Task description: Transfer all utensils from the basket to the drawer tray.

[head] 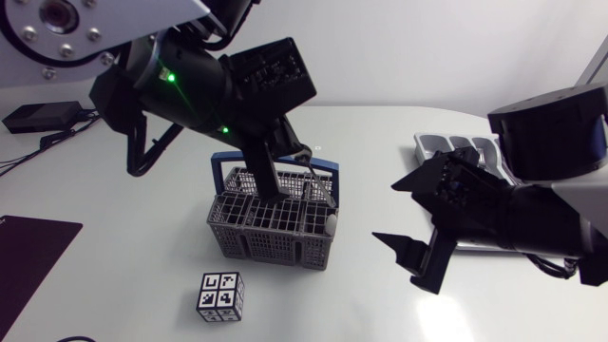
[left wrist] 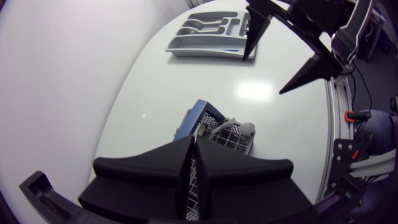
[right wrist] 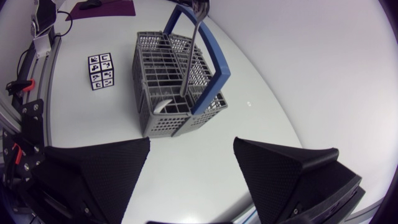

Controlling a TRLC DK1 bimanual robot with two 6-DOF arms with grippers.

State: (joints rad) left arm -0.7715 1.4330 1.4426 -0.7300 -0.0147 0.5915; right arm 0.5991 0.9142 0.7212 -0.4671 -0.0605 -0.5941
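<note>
The basket (head: pixel 256 242) is sitting near the middle of the table (head: pixel 380 123), grey mesh with a blue handle arching over it. The left gripper (head: pixel 275 185) is reaching down from above, right beside that handle. In its own wrist view the two fingers of the left gripper (left wrist: pixel 191 165) are lying pressed together over the basket (left wrist: pixel 189 118). The right wrist view shows what they are pinching: a thin metal utensil (right wrist: pixel 189 59) is hanging from the left gripper (right wrist: pixel 199 6) down into the basket (right wrist: pixel 158 127). Its lower end is the handle's, showing over the basket, and its head is up at the fingers, but I cannot tell what kind it is.

A spoon (head: pixel 330 224) is standing in an end compartment, bowl up and poking above the rim. It is showing in both wrist views too (left wrist: pixel 247 128) (right wrist: pixel 163 107).

The right gripper (head: pixel 385 211) is hovering above the table between basket and tray, touching neither. Its fingers are standing wide apart with nothing between them, as its own view (right wrist: pixel 193 168) and the left wrist view (left wrist: pixel 264 73) both show.

The tray (head: pixel 446 144) is lying at the table's far right, partly covered by the right arm and well apart from the basket. In the left wrist view the tray (left wrist: pixel 180 45) is showing long compartments – what is in them is too small to tell.

A marker-printed cube (head: pixel 220 296) (right wrist: pixel 101 70) is sitting just in front of the basket, and a dark mat (head: pixel 28 252) is lying at the left edge.
</note>
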